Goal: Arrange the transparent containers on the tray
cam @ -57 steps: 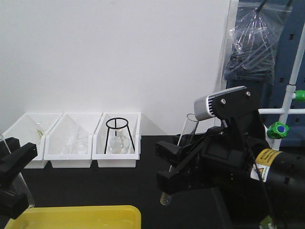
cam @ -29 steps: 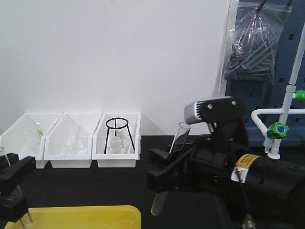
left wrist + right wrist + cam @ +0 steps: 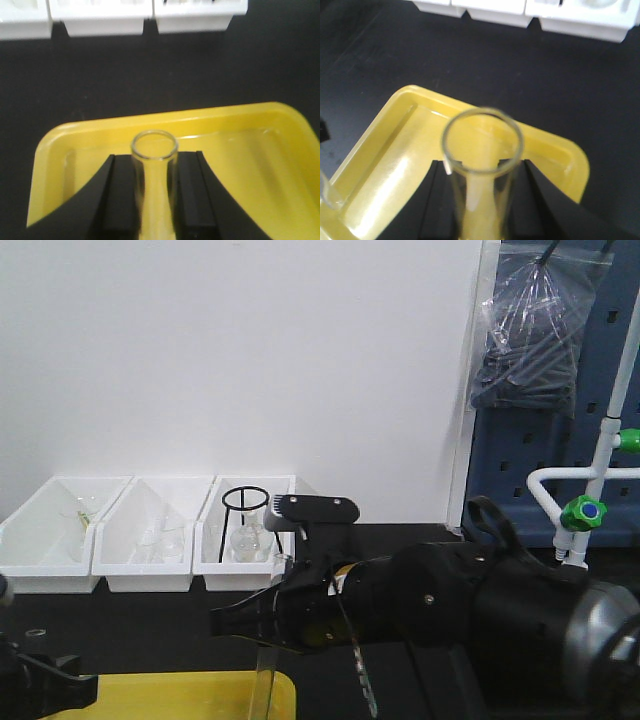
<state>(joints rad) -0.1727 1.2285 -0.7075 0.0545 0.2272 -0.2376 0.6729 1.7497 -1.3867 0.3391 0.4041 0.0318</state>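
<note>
Swinging down and leftward since the earlier frames, the right gripper (image 3: 482, 167) is now hovering over the tray (image 3: 390, 170); the left gripper (image 3: 154, 162) is sinking toward it as well. Both are pinching a tube; the right tube (image 3: 482, 215) is standing upright between its jaws above the tray's right end, and the left tube (image 3: 155, 210) is being held likewise over the left part. Neither is lying flat yet, and I cannot tell whether their bottoms are touching the floor, so the placing step is under way. Next, I judge, each arm is needing to tip its tube down onto the tray, keeping the two apart, before easing the jaws open; the bins (image 3: 150, 540) behind are playing no part.
</note>
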